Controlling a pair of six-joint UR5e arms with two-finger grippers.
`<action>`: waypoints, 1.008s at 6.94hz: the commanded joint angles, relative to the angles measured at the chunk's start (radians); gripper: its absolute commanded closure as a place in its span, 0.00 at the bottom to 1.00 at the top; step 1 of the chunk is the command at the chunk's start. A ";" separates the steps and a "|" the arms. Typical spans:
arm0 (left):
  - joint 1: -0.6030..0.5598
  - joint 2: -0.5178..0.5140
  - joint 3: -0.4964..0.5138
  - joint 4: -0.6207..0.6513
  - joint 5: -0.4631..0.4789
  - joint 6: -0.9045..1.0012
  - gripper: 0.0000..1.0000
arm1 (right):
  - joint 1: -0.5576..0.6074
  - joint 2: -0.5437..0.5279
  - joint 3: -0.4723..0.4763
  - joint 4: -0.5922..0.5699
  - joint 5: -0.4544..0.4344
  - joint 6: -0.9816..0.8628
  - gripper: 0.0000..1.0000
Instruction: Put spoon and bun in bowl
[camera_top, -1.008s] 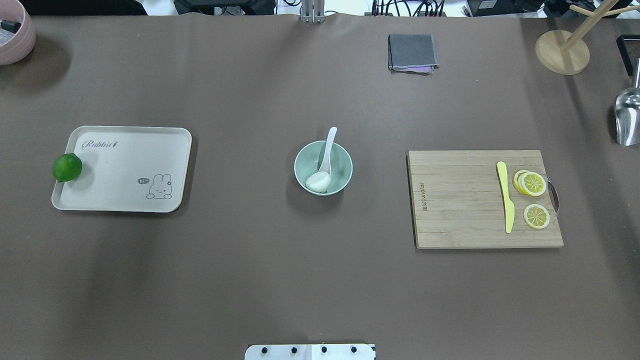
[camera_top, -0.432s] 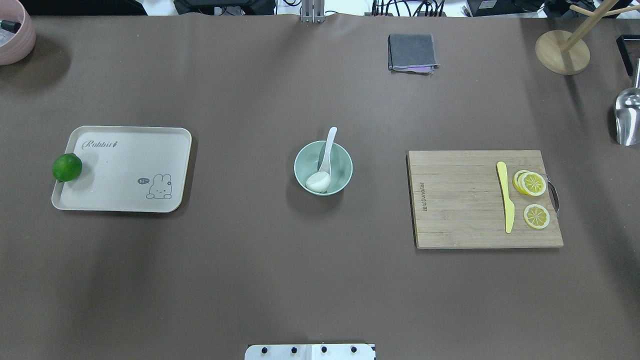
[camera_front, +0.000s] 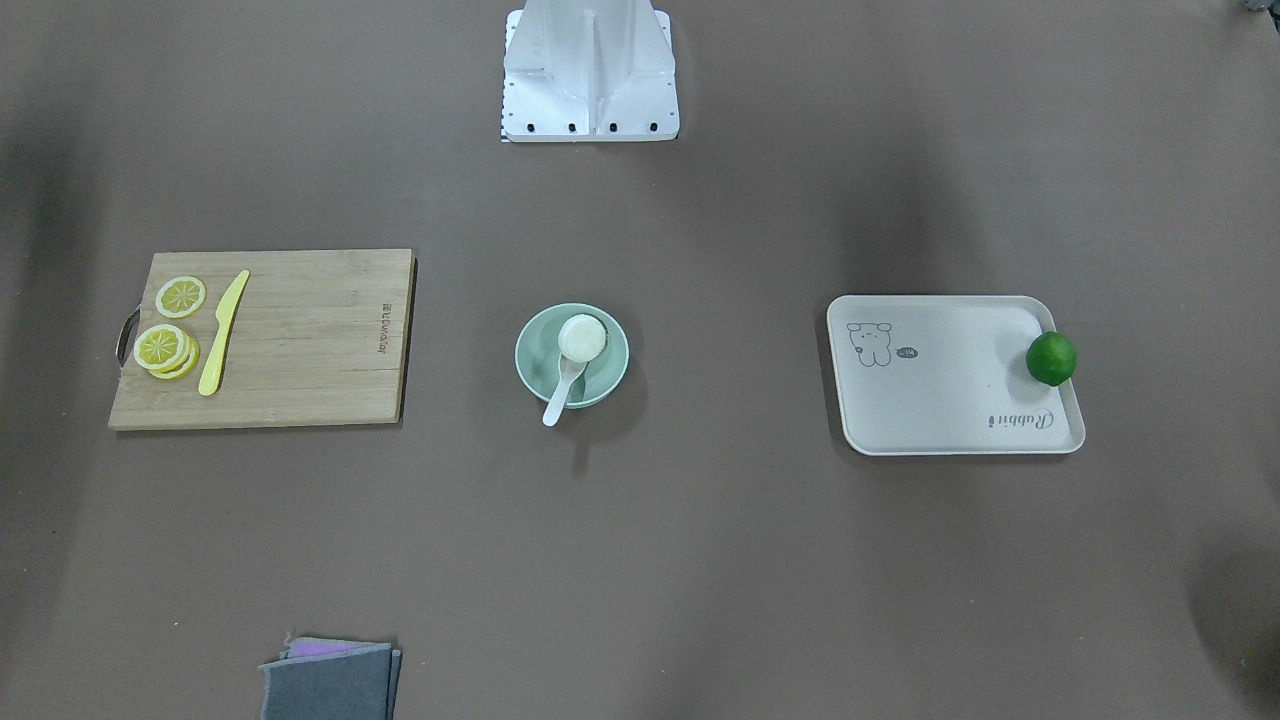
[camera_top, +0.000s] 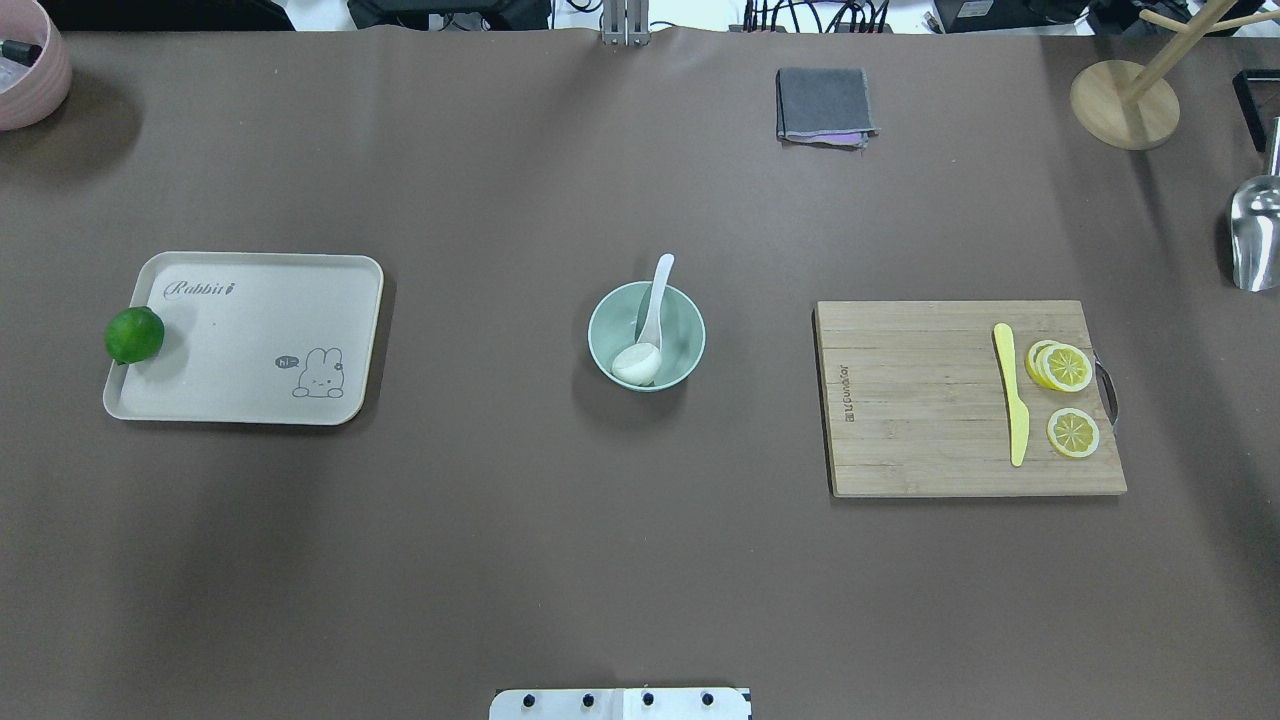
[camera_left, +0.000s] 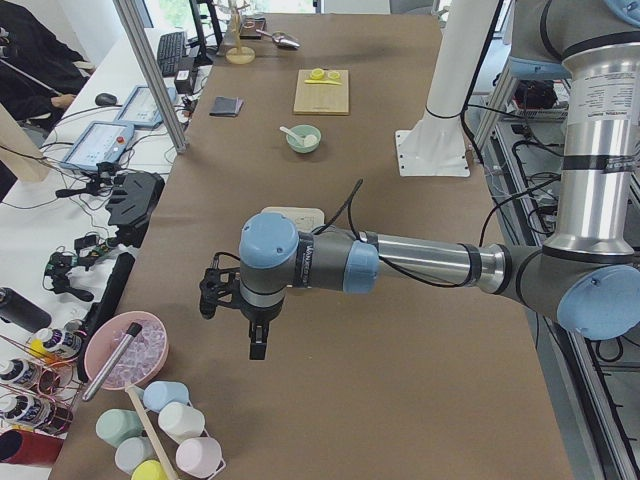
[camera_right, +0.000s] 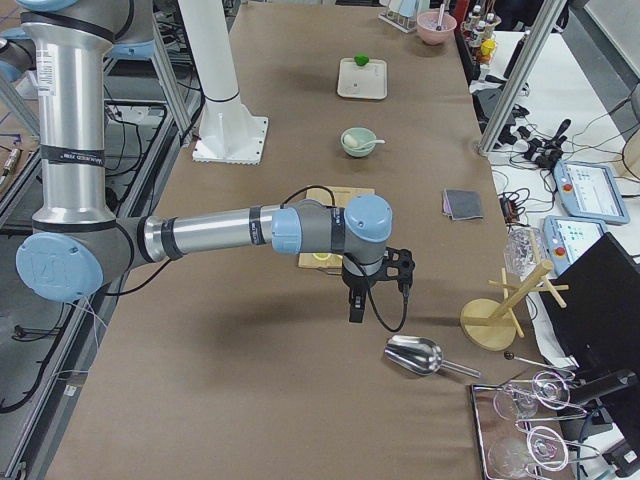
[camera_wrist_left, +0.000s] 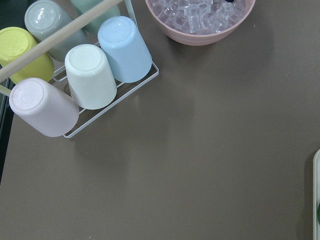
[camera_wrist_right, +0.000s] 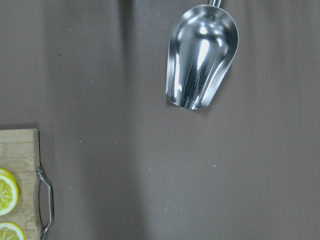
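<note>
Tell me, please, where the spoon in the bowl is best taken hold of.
Probably by the handle end of the spoon, which leans out over the rim of the bowl on the side away from the robot. Come down from above and close across its narrow width; the scoop sits low inside, close to the bun.

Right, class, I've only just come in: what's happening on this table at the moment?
Nothing is being handled. The bun and spoon lie in the bowl, with the spoon's handle poking over the rim. The left gripper hangs near the ice bowl and the right gripper near the scoop. Whether the grippers are open or shut cannot be told.
</note>
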 joint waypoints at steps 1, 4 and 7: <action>0.010 -0.001 -0.013 -0.003 0.000 0.000 0.02 | 0.000 -0.002 0.003 0.000 0.009 0.006 0.00; 0.048 0.001 -0.019 -0.004 0.000 0.000 0.02 | 0.000 0.000 0.003 0.000 0.017 0.006 0.00; 0.056 0.012 -0.009 -0.004 0.000 0.002 0.02 | 0.000 -0.028 -0.006 -0.003 0.017 0.000 0.00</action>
